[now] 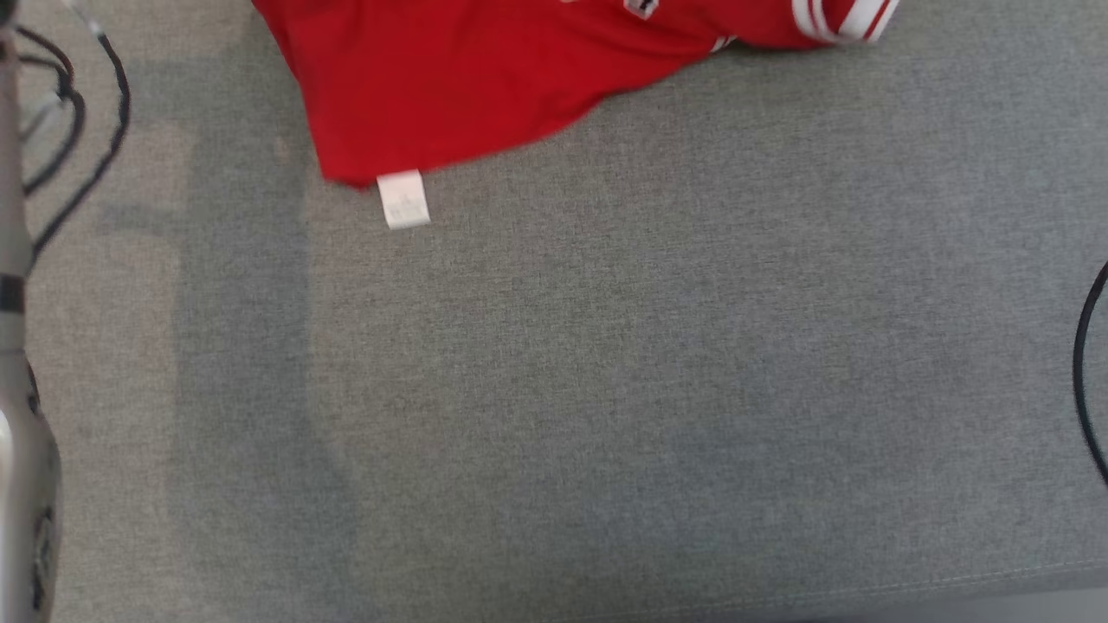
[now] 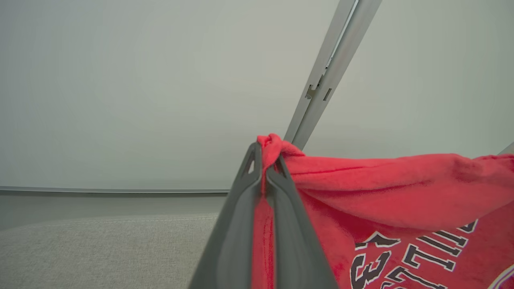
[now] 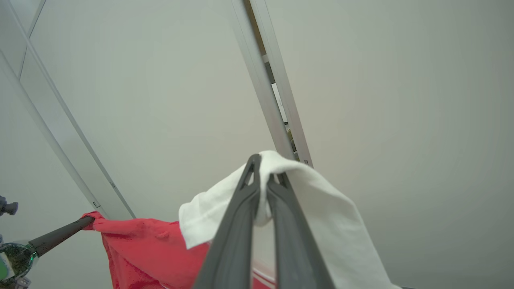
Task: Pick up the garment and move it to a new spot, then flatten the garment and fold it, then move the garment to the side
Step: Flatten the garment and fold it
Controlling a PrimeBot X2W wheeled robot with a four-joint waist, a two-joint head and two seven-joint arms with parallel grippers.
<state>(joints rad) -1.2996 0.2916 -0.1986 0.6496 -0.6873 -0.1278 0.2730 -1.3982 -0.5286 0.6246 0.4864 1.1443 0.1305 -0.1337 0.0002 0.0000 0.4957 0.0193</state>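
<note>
Hanging across the 12 o'clock edge of the head view, the red garment (image 1: 485, 78) is held up by two ends. Its lower hem and white label (image 1: 403, 200) trail down to the grey surface (image 1: 606, 389), probably touching it, though that picture is blurred. Its long axis runs from 9 to 3 o'clock, stretched between the two arms, so neither arm is nearer; each has an end. The left fingers (image 2: 245, 192) are clamped tight on a knot of red cloth at their tips, and the printed front sags away toward 4 o'clock in the left wrist view. The right fingers (image 3: 243, 200) are pinched together on white cloth of the same garment, which drapes over them, with the red body falling toward 7 o'clock. Both arms look raised and reaching forward, fingers angled up at a pale wall (image 3: 401, 100). Laying it down toward 6 o'clock would need that span kept taut.
</note>
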